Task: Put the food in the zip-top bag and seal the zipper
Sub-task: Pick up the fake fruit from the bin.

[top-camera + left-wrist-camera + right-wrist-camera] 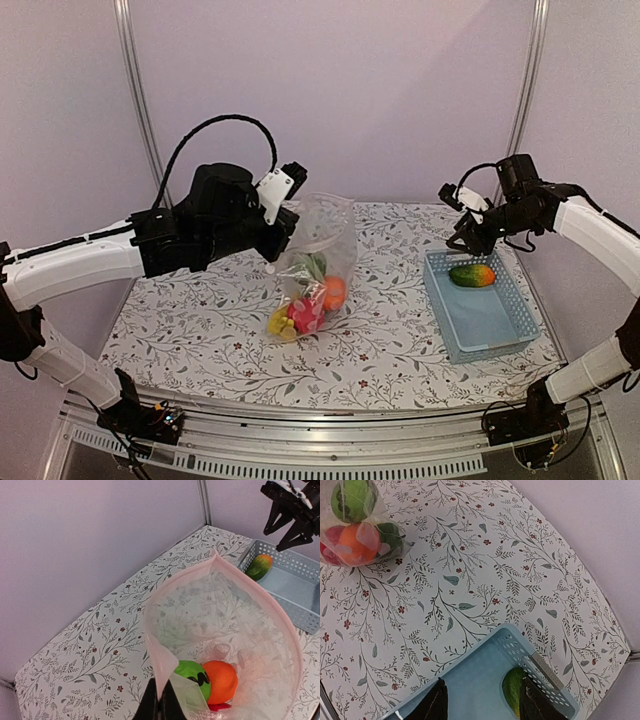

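The clear zip-top bag point(318, 262) stands at the table's middle with its mouth held up and open. Inside it lie an orange point(334, 292), a red piece, yellow bananas point(280, 322) and a striped green ball point(194, 677). My left gripper point(161, 700) is shut on the bag's pale pink zipper strip point(159, 656) at the mouth's near corner. The green-orange mango point(472, 275) lies in the light blue basket point(512, 330) at the right. My right gripper point(468, 237) hangs open and empty just above the basket's far end, over the mango point(512, 690).
The flowered cloth point(200, 320) covers the table. The basket's lattice wall point(540, 670) runs between my right gripper's fingers and the cloth. Metal frame posts point(135, 90) stand at the back corners against the lilac wall.
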